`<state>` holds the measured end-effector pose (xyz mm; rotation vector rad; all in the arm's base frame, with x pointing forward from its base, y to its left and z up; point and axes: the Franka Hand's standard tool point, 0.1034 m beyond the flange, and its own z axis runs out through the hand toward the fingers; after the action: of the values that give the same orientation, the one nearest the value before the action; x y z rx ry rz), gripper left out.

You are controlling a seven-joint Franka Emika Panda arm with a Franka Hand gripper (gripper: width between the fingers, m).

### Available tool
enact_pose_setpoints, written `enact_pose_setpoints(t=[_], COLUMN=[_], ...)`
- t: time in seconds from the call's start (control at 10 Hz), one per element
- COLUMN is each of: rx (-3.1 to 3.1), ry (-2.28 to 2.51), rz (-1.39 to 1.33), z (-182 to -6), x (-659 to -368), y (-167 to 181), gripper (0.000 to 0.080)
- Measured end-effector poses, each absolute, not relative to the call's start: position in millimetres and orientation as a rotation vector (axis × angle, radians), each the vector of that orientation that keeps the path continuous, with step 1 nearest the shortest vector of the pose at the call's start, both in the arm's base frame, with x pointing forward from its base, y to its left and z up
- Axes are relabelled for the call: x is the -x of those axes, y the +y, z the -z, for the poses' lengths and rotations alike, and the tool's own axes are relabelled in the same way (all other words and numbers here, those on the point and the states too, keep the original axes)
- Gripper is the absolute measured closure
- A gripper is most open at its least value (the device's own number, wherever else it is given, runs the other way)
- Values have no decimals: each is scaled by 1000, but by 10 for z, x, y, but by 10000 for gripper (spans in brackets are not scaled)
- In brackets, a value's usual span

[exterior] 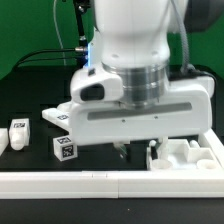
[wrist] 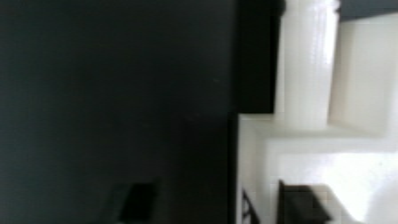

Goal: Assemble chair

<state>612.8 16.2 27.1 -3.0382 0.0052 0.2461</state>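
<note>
The chair lies in white tagged pieces on the black table. Towards the exterior view's left are a short block (exterior: 19, 129), a tagged cube block (exterior: 64, 148) and a flat slab (exterior: 58, 116). A joined white part (exterior: 187, 153) sits at the exterior view's right. My gripper (exterior: 124, 149) hangs low beside that part, its fingers mostly hidden under the wide white hand. In the wrist view my gripper (wrist: 219, 202) stands open. One finger (wrist: 135, 200) is over bare table and the other over a white slab (wrist: 329, 150) with a post (wrist: 306, 60). Nothing is clamped.
A long plain white border rail (exterior: 100, 182) runs along the front of the table. The big robot arm (exterior: 135, 45) blocks the middle of the exterior view. Dark cables hang behind it.
</note>
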Motion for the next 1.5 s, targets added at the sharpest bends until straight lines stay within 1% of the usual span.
enact_pose_setpoints(t=[0.1,0.2,0.3,0.4,0.5,0.6,0.7,0.8,0.9,1.0,1.1,1.2,1.4,1.5], rx=[3003,2972,2938,2917,2881,2830,2801,2733,2681,2678,2694,2692,2691,2688], ry=[-8,-20,-34,-39,-45,-55,-61,-74,-71,-48,-33,-36,-24,16], rz=[-420,-563,-716,-810,-908,-1033,-1102,-1244,-1368,-1390,-1349,-1351,-1361,-1399], z=[-451,-555,-643,-581,-564,-572,-547,-534,-459,-406,-404,-416,-382,-318], x=[-6082,-6001,-5858,-5751,-5692,-5652,-5652,-5541,-5464,-5491,-5533,-5518,-5498,-5420], y=[185,184,169,152,166,181,188,156,22,-72,-101,-87,-86,-77], gripper=[309,309,185,185,155,151,151,151,151,151,151,151,151,151])
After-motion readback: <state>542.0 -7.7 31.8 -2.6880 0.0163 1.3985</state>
